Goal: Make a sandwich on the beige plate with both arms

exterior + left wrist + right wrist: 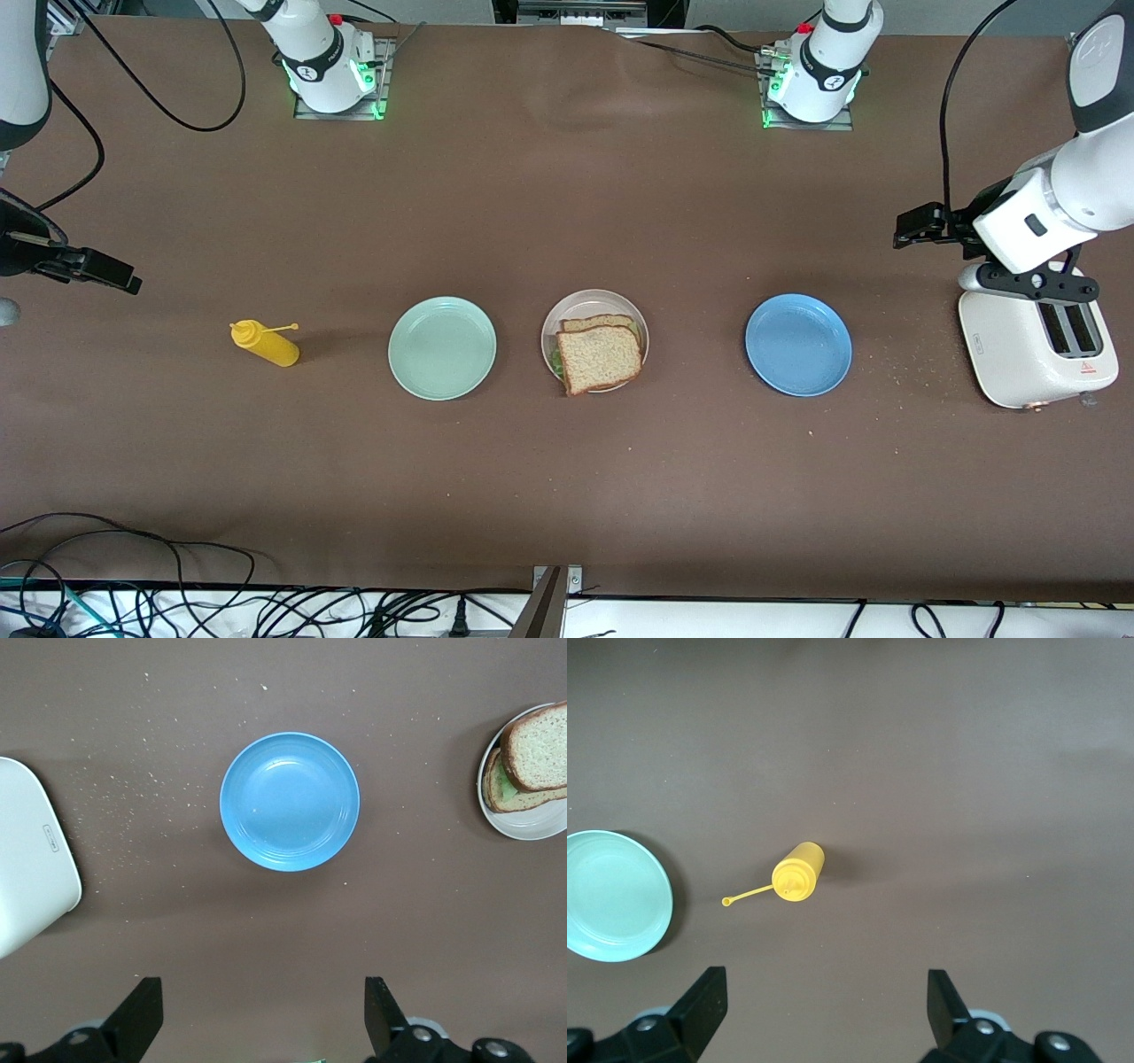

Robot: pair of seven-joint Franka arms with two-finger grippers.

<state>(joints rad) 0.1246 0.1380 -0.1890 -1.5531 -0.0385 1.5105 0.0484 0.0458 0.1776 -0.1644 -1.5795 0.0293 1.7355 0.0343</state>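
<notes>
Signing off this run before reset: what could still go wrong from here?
The top slice of the brown wholegrain bread sandwich sits skewed, overhanging the round pale beige plate's rim; a bump might slide it off. The left gripper is moving, jaws open, high over the table near the blue plate; lowering carelessly could strike it.

A wide table covered in matte brown cloth (567,204) carries a row of things. A round pale beige plate (576,306) holding the bread sits mid-table. Beside it toward the right arm's end lie a round mint-green plate (442,347), then a yellow plastic squeeze bottle (266,344). Toward the left arm's end lie a round blue plate (798,345), scattered crumbs (921,365) and a white two-slot toaster (1032,347).
</notes>
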